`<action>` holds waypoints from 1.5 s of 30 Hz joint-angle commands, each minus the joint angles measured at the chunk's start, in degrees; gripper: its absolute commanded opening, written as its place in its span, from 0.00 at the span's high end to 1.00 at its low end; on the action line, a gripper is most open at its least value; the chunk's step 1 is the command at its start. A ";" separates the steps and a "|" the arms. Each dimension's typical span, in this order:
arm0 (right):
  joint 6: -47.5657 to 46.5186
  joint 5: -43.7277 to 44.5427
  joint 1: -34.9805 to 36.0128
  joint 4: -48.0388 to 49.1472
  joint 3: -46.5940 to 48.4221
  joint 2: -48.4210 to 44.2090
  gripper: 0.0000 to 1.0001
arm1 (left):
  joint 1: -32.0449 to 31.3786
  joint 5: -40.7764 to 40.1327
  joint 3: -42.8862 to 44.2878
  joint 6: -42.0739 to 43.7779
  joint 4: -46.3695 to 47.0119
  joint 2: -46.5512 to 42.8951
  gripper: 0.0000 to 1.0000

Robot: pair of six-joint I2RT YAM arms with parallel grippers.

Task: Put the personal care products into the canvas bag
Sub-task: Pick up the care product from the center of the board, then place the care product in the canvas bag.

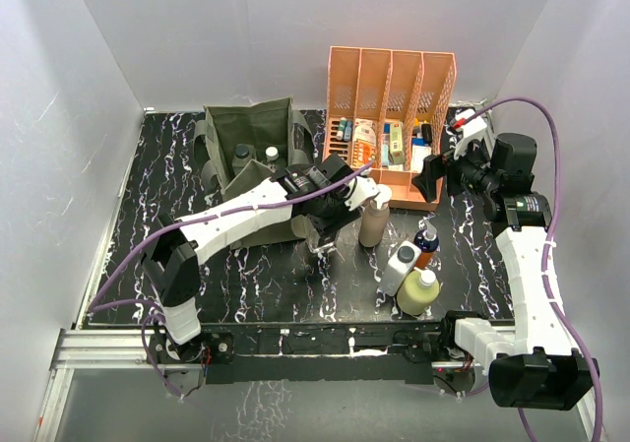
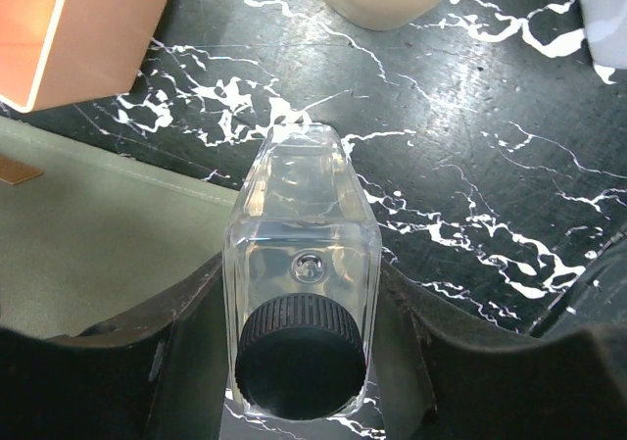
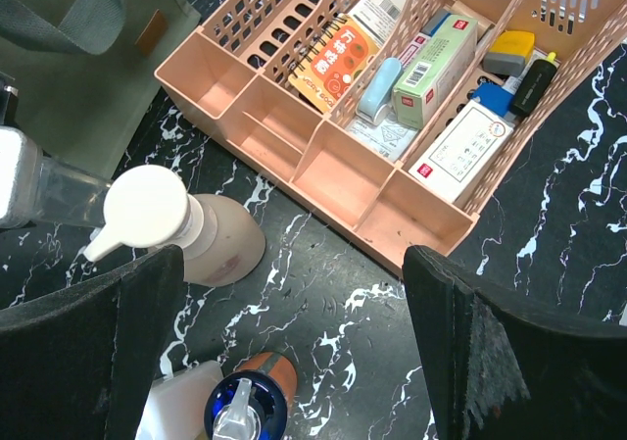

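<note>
Left gripper [image 2: 304,298] flanks a clear glass bottle [image 2: 299,205] beside the canvas bag [image 2: 88,224]; whether it pinches, I cannot tell. Right gripper [image 3: 294,308], spread wide, overlooks beige pump bottle [image 3: 211,239] and peach organiser [image 3: 333,161]; its orange booklet [image 3: 333,58] shows Chinese characters.

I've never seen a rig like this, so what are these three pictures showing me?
These are two robot arms bolted to a black table. One picture looks down from above; the other two come from a camera on each wrist. On the table stand a green bag, a peach organiser of small boxes, a beige bottle, a white bottle, a yellow bottle and an orange bottle. The left gripper has a clear bottle between its fingers; whether it squeezes yet is unclear. The right gripper is open and empty.
</note>
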 commanded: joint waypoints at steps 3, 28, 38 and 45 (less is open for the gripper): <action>0.13 -0.53 -0.26 1.61 2.67 0.08 0.01 | 0.13 8.84 4.97 2.96 -3.09 -5.67 1.00; -0.13 0.01 -0.39 -0.14 5.64 1.78 0.01 | 6.92 7.18 42.52 -1.70 -3.84 -14.49 1.00; 0.22 -0.70 -0.72 1.34 3.69 1.71 0.01 | 22.83 2.88 43.90 -11.39 -2.38 -17.52 1.00; 0.39 -1.28 -0.76 2.18 2.91 1.76 0.01 | 29.52 2.42 32.47 -14.55 0.83 -22.56 1.00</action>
